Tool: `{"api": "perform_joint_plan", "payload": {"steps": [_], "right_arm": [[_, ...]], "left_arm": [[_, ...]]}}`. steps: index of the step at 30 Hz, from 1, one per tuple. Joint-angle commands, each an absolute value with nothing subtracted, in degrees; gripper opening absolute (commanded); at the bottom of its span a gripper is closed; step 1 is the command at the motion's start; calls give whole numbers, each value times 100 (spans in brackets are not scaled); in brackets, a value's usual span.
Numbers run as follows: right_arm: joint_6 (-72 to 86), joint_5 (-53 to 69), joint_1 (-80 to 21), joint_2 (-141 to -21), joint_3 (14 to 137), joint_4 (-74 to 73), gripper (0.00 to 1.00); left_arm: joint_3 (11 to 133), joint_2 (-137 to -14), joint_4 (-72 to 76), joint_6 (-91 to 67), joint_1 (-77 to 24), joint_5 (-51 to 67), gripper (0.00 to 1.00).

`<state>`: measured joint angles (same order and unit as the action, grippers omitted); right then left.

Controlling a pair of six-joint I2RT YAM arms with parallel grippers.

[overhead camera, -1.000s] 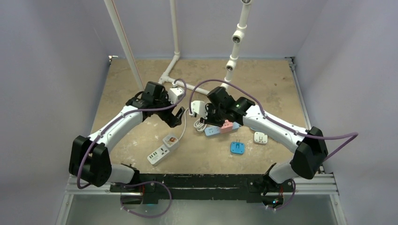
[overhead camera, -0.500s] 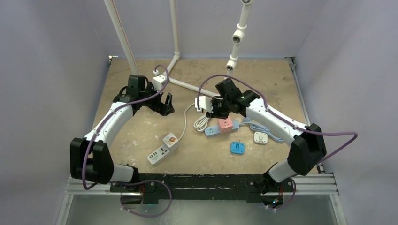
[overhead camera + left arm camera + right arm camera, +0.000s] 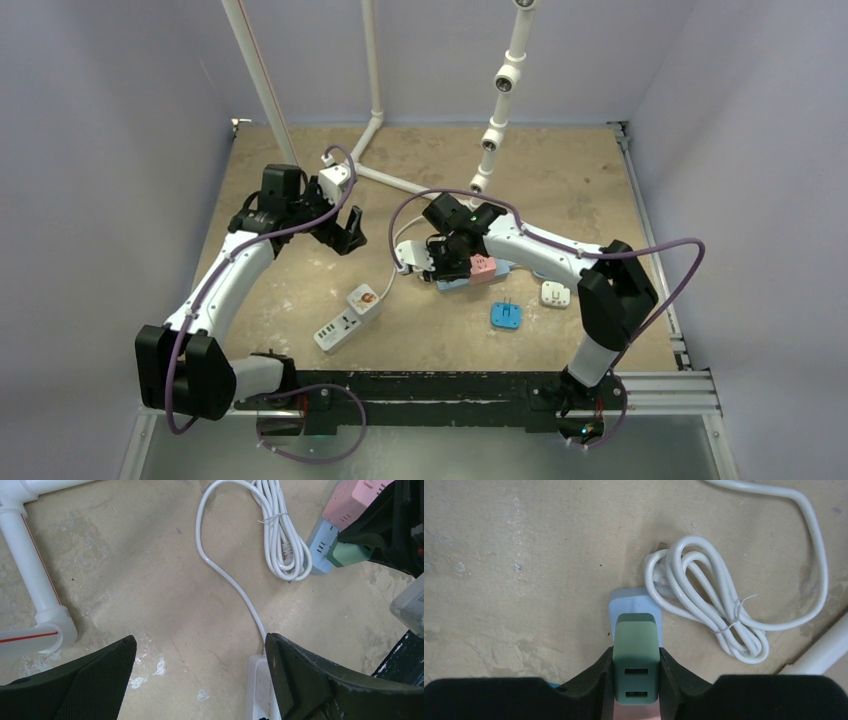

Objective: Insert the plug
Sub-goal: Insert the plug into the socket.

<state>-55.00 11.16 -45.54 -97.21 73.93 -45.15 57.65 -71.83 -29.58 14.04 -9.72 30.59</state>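
My right gripper (image 3: 636,680) is shut on a green USB charger plug (image 3: 636,655), one finger on each side of it. The plug is right over the end of a light-blue power strip (image 3: 634,600); its prongs are hidden. In the top view the right gripper (image 3: 445,262) is at the strip's (image 3: 462,285) left end, beside a pink adapter (image 3: 484,267). My left gripper (image 3: 347,232) is open and empty, back and to the left. In its wrist view (image 3: 200,675) the jaws stand wide apart above bare table, with the green plug (image 3: 352,552) at the upper right.
A white power strip (image 3: 349,316) lies at the front left, its coiled cable (image 3: 704,615) beside the blue strip. A blue adapter (image 3: 506,315) and a white adapter (image 3: 555,293) lie at the front right. White PVC pipes (image 3: 400,183) run across the back.
My left gripper has drawn back to the left, away from the centre. My right gripper swung back, then came forward and left and down over the blue strip's end.
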Motion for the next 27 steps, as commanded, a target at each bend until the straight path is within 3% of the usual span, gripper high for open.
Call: {"api": "perform_joint_plan", "payload": {"steps": [1, 27], "right_arm": [[-5467, 825, -4585, -9770, 7594, -4646, 0], [-5550, 871, -4596, -9995, 7753, -4620, 0]], "left_arm": [[5687, -7031, -3032, 1503, -940, 3036, 99], [5553, -6989, -3032, 1670, -943, 2930, 99]]}}
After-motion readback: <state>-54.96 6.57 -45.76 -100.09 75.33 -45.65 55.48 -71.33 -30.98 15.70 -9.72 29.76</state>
